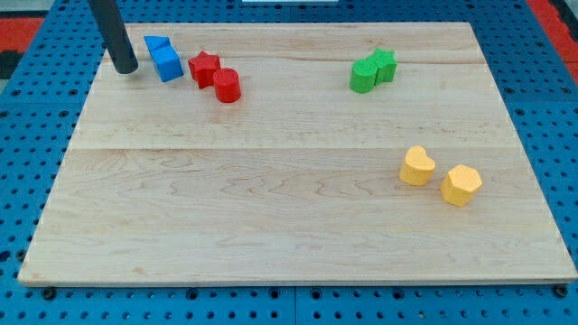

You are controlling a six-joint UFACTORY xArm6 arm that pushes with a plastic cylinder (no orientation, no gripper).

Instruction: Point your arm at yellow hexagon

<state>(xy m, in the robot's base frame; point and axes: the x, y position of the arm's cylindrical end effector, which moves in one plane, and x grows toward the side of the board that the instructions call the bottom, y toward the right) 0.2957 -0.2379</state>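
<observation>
Camera view: tip at far upper left, target hexagon at lower right, well apart.

Left to right on table [271, 217]: my tip [127, 69] planted near top-left corner, just beside two blue blocks [163, 58]; then red star [205, 67] touching red cylinder [227, 86]; green pair [372, 70] toward upper right; yellow heart-like block [417, 166]; yellow hexagon [461, 185] rightmost, just beside heart, possibly touching. No jaws fitted; plain rod only, nothing held. Hexagon judged small, light, rigid, likely sliding readily on smooth wood; not fragile. No taking hold possible; approach best from open lower-left side, stopping short to avoid nudging heart.
</observation>
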